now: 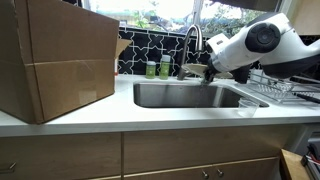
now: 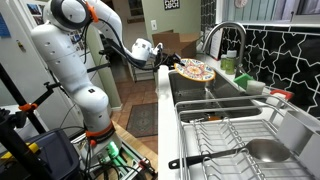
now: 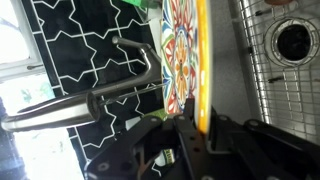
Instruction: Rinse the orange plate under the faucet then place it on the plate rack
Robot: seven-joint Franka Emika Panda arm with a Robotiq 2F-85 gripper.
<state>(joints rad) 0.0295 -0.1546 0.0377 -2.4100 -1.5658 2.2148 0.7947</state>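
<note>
claw (image 2: pixel 166 62) clamped on orange plate (image 2: pixel 195 71) rim | plate near-flat, patterned face up, extends from claw toward faucet (image 2: pixel 226 35) | above sink (image 2: pixel 188 96)

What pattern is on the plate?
The plate has multicoloured swirls and a yellow-orange rim; clearest in wrist view.

The faucet (image 3: pixel 70 110) is brushed steel with a dull sheen. The orange plate (image 3: pixel 185 50) looks glazed and glossy, its face painted in many colours. The plate rack (image 2: pixel 212 130) is bright chrome wire. The cardboard box (image 1: pixel 55 55) is matt brown, the tabletop (image 1: pixel 90 115) smooth white, and the sink (image 1: pixel 190 97) satin steel.
</note>
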